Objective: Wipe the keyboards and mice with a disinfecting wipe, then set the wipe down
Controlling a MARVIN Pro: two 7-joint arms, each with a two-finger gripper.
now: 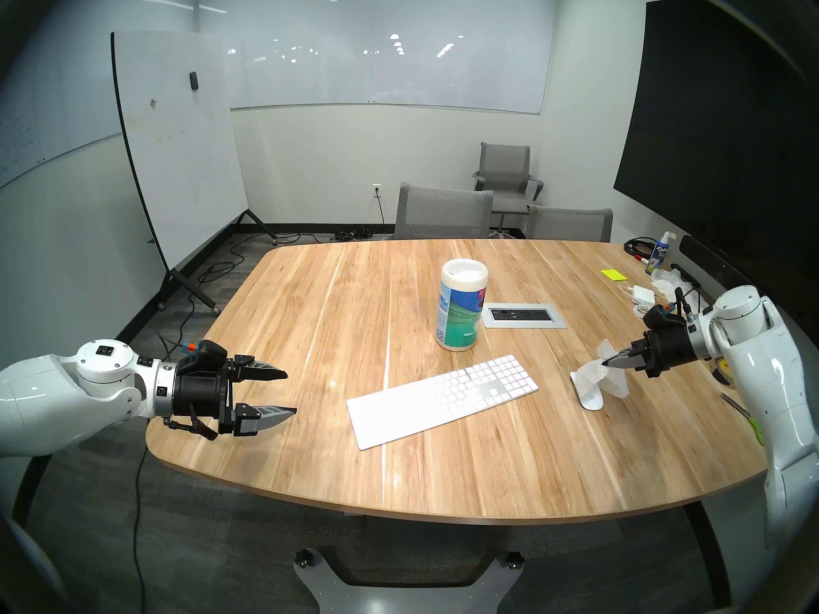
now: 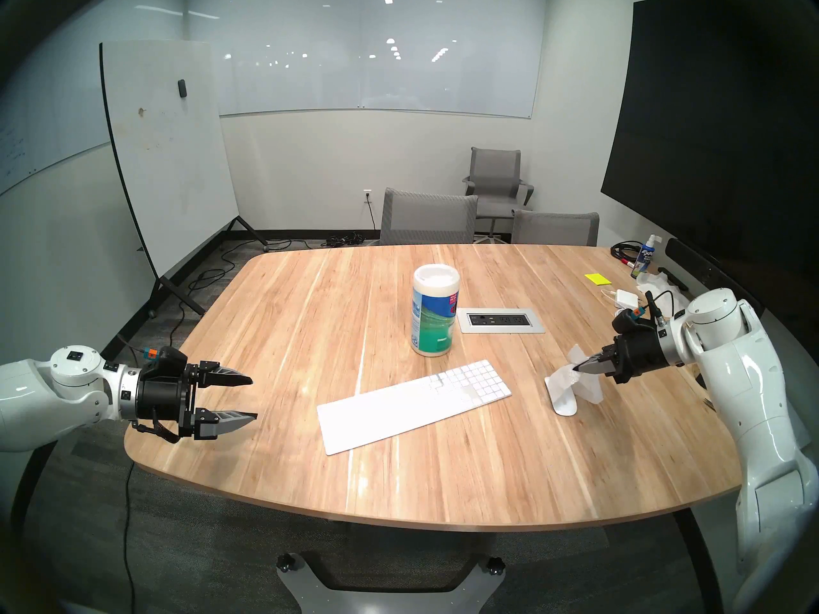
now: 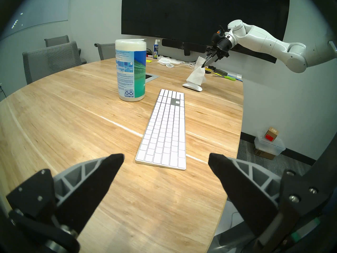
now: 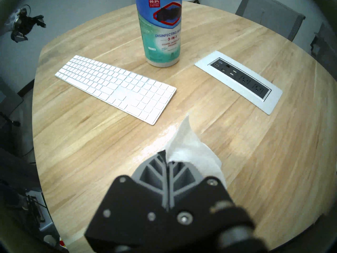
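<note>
A slim white keyboard [image 1: 443, 398] lies slanted in the middle of the wooden table [image 1: 310, 316]; it also shows in the left wrist view [image 3: 164, 130] and the right wrist view [image 4: 116, 86]. A white mouse [image 1: 589, 400] lies to its right, also seen in the left wrist view [image 3: 192, 86]. My right gripper [image 1: 608, 364] is shut on a white wipe [image 1: 591, 371] that hangs down and drapes onto the mouse. The wipe also shows in the right wrist view [image 4: 189, 146]. My left gripper [image 1: 290, 391] is open and empty above the table's left edge.
A tub of disinfecting wipes [image 1: 461, 309] stands behind the keyboard. A power outlet panel [image 1: 525, 315] is set in the table. A charger brick [image 1: 639, 294], cables, crumpled tissues, a spray bottle [image 1: 660, 252] and yellow notes [image 1: 612, 274] lie at the far right. Chairs stand behind.
</note>
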